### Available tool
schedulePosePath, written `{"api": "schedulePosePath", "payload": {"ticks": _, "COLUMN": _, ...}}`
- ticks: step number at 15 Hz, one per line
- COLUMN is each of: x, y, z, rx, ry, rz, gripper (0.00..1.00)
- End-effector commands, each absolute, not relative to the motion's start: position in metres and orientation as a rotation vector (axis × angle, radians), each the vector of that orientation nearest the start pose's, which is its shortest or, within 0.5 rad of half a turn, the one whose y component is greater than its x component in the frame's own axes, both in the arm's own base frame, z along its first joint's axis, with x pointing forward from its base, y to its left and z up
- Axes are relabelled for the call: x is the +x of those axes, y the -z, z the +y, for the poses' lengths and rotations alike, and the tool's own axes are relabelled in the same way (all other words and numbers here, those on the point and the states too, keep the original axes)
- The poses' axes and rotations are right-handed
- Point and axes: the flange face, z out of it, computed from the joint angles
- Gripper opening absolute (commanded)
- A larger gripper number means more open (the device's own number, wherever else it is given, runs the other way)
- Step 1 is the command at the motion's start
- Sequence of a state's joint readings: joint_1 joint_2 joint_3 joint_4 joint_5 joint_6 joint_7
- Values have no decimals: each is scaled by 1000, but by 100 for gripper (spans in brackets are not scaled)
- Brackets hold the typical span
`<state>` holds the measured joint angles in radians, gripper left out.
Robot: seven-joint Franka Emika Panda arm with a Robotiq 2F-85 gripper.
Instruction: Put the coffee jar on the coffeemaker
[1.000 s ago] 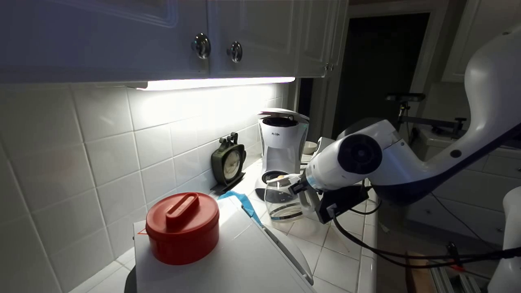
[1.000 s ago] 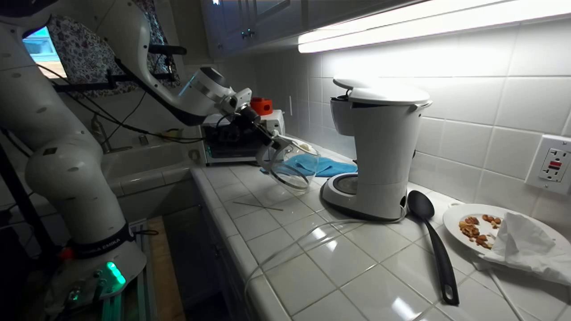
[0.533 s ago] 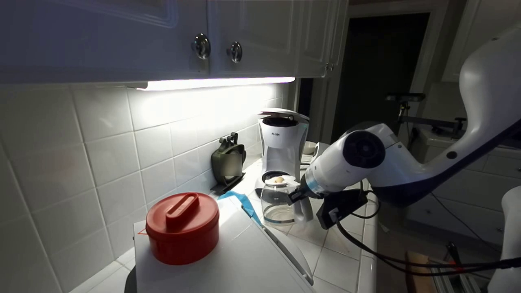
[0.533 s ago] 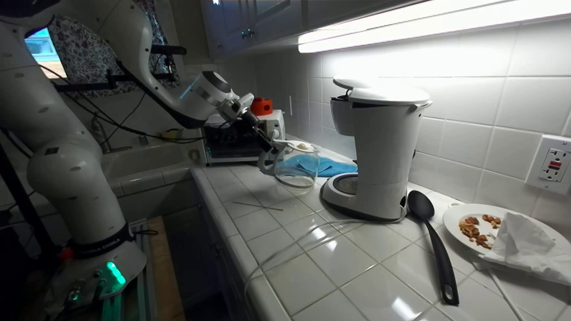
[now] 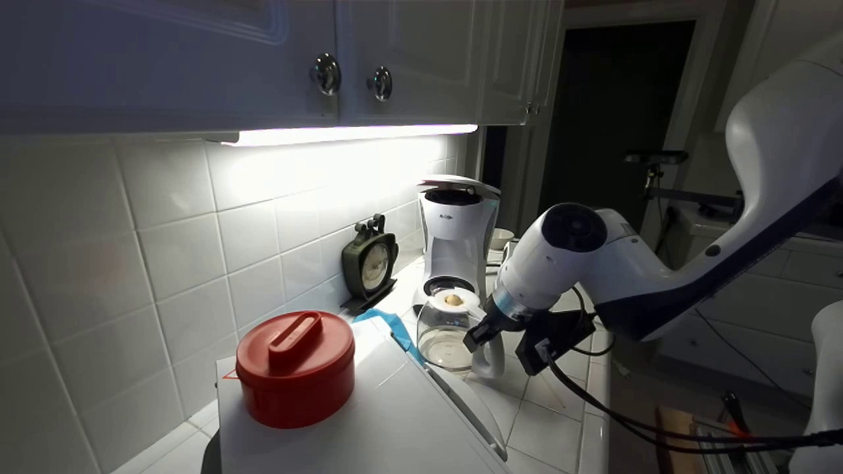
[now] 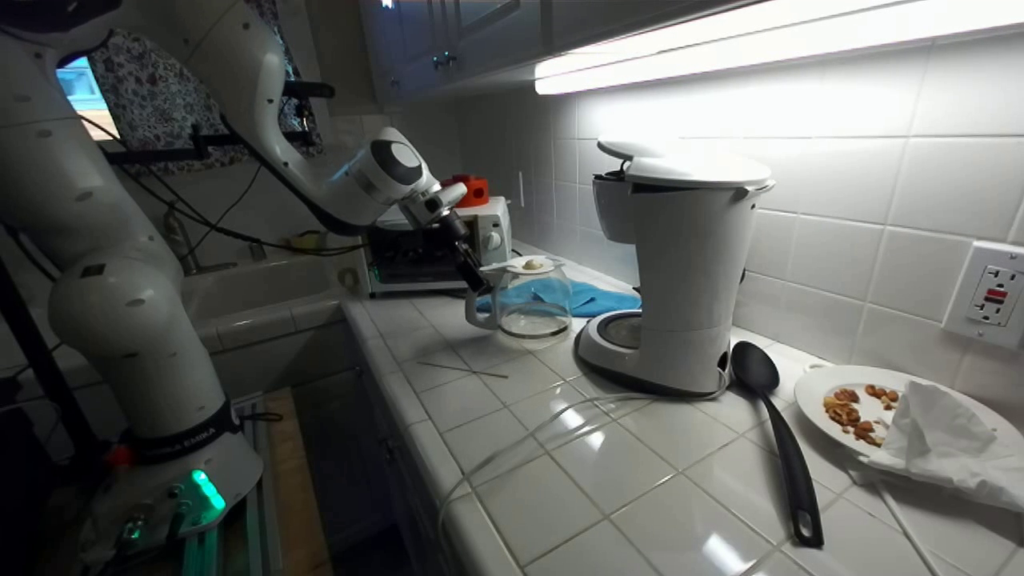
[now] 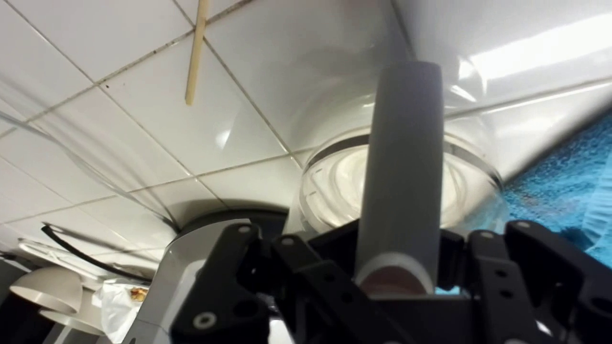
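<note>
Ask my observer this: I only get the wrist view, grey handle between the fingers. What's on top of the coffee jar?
Observer: The coffee jar has a white lid with a beige round patch in the middle.
Operator: How's the top of the coffeemaker?
Observer: Its white cover stands ajar above a dark opening.
Operator: Anything else I'm missing?
Observer: A red lidded container stands on a white appliance, as both exterior views show.

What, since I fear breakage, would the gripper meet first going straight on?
Likely the glass wall of the coffee jar, just past the handle that the gripper holds; depth is unclear.
</note>
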<state>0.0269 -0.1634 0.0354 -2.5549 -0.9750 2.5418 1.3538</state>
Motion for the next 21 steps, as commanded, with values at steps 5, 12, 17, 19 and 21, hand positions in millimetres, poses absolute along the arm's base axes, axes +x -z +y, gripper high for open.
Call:
{"api": "schedulePosePath", "payload": {"ticks": 5, "x": 452, "y": -331, "z": 34, "rx": -3293, "ry": 706, "rz": 822, "gripper": 34}}
{"api": "schedulePosePath", "payload": {"ticks": 12, "x": 448, "y": -333, "z": 38, "rx": -3310, "ry": 692, "rz": 782, "gripper": 83}}
{"api": "schedulePosePath", "payload": {"ticks": 17, "x": 445, "y": -334, "z": 43, "rx": -3304, "ry": 682, "rz": 759, "gripper": 100}}
{"api": "schedulePosePath", "payload": {"ticks": 19, "x": 443, "y": -333, "z": 46, "rx": -3304, "ry": 648, "rz": 745, "gripper": 93}}
{"api": "schedulePosePath", "payload": {"ticks": 21, "x": 442, "y": -331, "z": 49, "rx": -3306, "ry": 622, "rz": 724, "gripper": 87}}
